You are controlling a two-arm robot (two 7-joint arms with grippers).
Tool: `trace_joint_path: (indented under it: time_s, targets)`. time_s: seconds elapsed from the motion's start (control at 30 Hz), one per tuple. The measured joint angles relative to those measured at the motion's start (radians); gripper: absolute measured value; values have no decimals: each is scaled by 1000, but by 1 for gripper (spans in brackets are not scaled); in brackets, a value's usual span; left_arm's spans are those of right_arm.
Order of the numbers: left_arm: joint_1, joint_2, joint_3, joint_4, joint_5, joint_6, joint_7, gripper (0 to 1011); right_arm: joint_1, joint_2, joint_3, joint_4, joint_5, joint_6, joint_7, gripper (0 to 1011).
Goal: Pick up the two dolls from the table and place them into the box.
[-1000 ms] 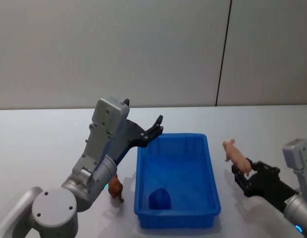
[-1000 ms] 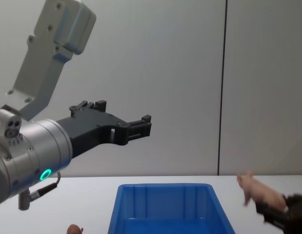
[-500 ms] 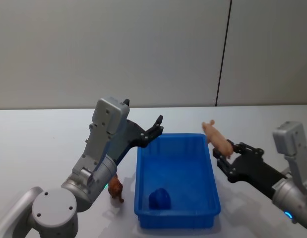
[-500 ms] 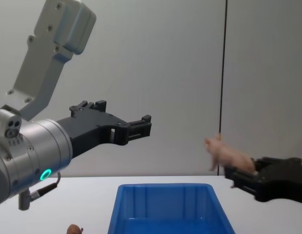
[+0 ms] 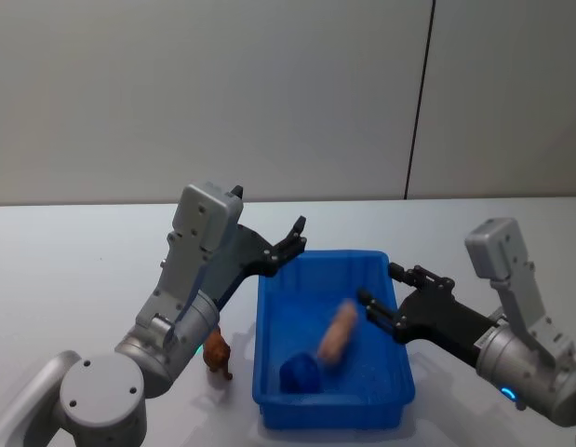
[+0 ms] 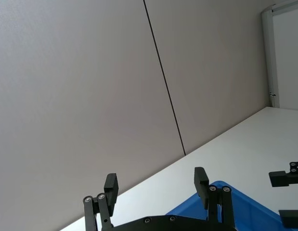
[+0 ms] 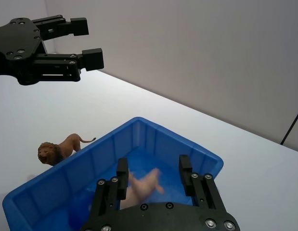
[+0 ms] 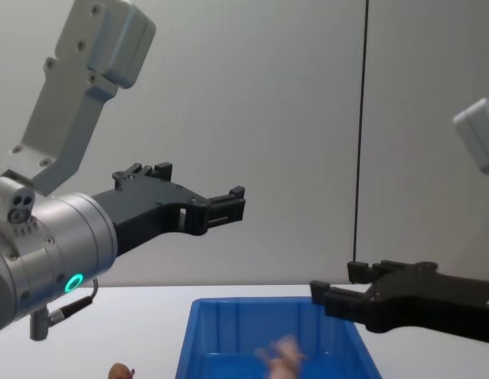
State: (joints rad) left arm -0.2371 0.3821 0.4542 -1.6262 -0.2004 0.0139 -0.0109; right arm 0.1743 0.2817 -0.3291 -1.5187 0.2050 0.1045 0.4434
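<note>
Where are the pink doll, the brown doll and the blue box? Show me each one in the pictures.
pink doll (image 5: 338,335), head view, middle of its body.
brown doll (image 7: 67,145), right wrist view, its back.
blue box (image 5: 329,410), head view, near outer wall.

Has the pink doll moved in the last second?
Yes. The pink doll crossed leftward over the right rim of the box into it, out of the right gripper.

Light: bright, even and soft, falling from above | Shadows: faint, soft-edged patches on the white table (image 5: 73,279) along the near side of the blue box (image 5: 400,389) and under the brown doll (image 5: 216,354) | Blur: pink doll (image 5: 338,335) smeared to a streak inside the box | Glow: green status ring (image 8: 73,282) lit on the left arm
</note>
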Motion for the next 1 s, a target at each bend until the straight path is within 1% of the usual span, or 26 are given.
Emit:
trace_joint_path:
  time_s: [0.07,0.17,0.2,0.27,0.33,0.37,0.4,0.47,0.53,0.77,0.8,1.0]
  targets:
    - [0,0,0,0,0,0,0,1001,9,-5,-2,10,-3,5,5,654]
    - [0,0,0,0,0,0,0,1001,19,-10,-3,23,-5,8,9,712]
    - [0,0,0,0,0,0,0,1001,21,-11,-3,25,-5,9,10,766]
    - [0,0,0,0,0,0,0,1001,26,-11,-1,31,-6,8,11,831]
    - [0,0,0,0,0,0,0,1001,28,-10,2,33,-5,5,11,883]
    - [0,0,0,0,0,0,0,1001,29,-8,4,33,-4,3,10,933]
    - [0,0,0,0,0,0,0,1001,29,-6,6,33,-3,0,10,933]
    - [0,0,0,0,0,0,0,1001,27,1,12,30,3,-7,9,994]
    - [0,0,0,0,0,0,0,1001,22,7,17,26,8,-13,8,1001]
    - [0,0,0,0,0,0,0,1001,-21,54,44,-15,45,-43,4,1001]
    - [0,0,0,0,0,0,0,1001,-31,63,49,-23,56,-50,2,1001]
    - [0,0,0,0,0,0,0,1001,-63,94,67,-49,84,-68,-1,1001]
